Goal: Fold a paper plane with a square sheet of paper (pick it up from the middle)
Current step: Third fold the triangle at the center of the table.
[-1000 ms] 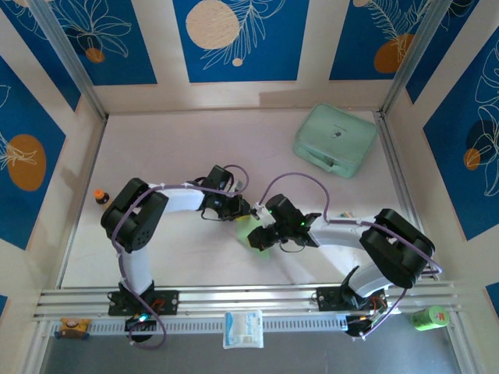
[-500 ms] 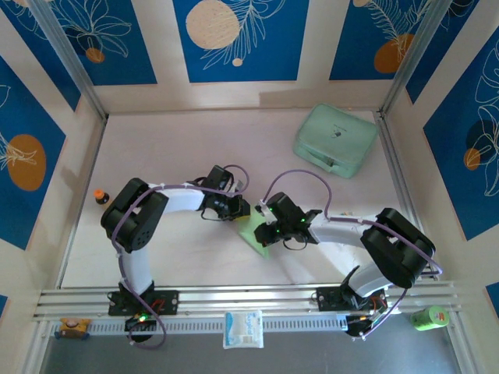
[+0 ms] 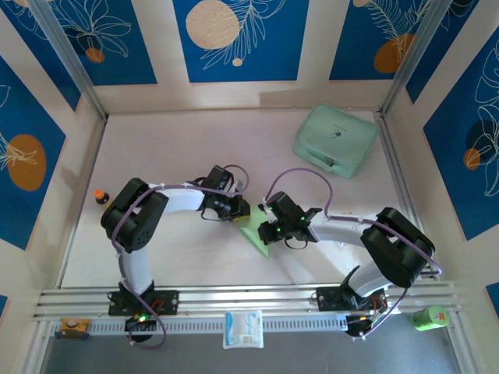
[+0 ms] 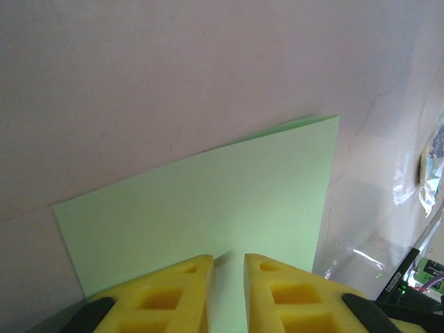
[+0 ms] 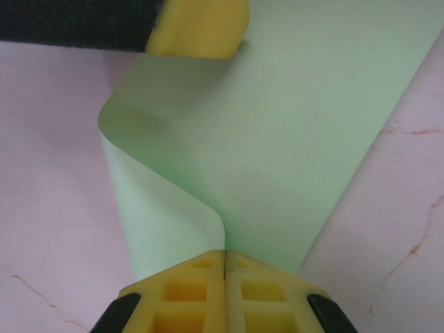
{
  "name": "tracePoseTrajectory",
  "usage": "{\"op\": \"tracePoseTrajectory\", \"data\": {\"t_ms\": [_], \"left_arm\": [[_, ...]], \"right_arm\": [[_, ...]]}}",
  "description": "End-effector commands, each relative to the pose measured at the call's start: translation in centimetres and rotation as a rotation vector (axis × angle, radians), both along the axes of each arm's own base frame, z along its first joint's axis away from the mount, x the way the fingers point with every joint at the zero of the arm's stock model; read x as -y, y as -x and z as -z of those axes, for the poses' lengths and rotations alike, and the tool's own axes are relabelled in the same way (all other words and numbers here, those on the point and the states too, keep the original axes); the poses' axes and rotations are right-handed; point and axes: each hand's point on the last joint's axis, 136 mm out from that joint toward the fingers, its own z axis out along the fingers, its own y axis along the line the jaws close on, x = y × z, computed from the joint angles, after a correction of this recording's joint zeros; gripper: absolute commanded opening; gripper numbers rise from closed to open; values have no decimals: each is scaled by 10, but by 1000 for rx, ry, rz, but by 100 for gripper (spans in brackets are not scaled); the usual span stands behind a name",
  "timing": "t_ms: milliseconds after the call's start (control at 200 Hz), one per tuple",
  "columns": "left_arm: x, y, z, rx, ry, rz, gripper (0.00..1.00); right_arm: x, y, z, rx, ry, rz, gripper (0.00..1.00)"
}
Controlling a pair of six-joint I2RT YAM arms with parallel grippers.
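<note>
While right gripper (image 5: 225, 255) pinches the sheet (image 5: 291, 125), barely parted left gripper (image 4: 229, 260) sits over it.

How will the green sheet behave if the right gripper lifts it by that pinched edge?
Probably floppy: the sheet curls in a soft bend up to the right gripper. Likely very light, since its edge looks thin, so it may sag. It could crease easily where pinched.

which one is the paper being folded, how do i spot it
On the pale table, look centre between the left gripper and the right gripper. The square sheet of paper is there: thin, light green, one edge pinched up by the right gripper. The mint-green case at the far right is bigger and thick.
</note>
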Motion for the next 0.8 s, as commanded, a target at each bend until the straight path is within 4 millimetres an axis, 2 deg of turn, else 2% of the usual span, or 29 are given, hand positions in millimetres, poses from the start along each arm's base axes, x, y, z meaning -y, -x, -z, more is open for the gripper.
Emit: {"op": "tracePoseTrajectory", "data": {"t_ms": [0,410,795], "left_arm": [[-10,8,9,-37,-36,-8,21],[-9,8,10,-40,-29,-11,21],[-9,9,8,-38,-27,-11,21]], "right_arm": [[-5,-3,-4,-7,-5,-8,4],[-10,-7,-3,-13,-4,-19,4],[-7,2,-7,-42,-19,-14,4]]}}
